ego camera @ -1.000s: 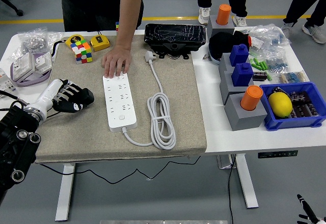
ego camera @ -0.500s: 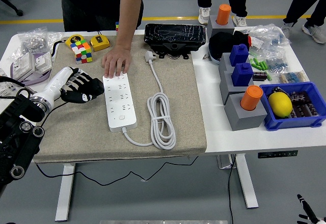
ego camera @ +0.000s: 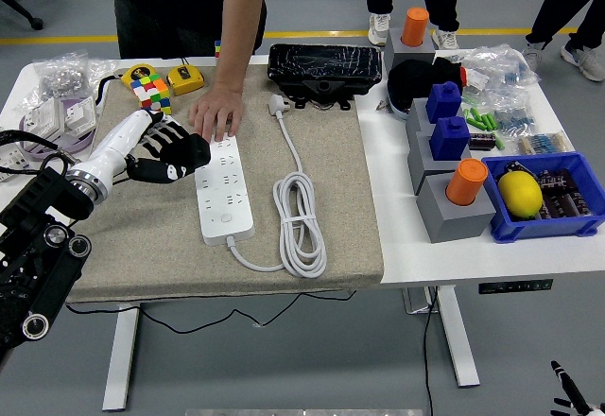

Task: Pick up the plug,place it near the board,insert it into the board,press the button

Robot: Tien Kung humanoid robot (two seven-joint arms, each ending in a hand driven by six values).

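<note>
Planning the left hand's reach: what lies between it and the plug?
In the head view, the left hand is at the power strip's left edge; nothing lies between it and the black plug, which it already holds.

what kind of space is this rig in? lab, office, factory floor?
Likely a robotics lab or workshop. A height-adjustable white table on a grey floor with a yellow line, a blue parts bin, bagged components, and a person's hand steadying the power strip.
</note>
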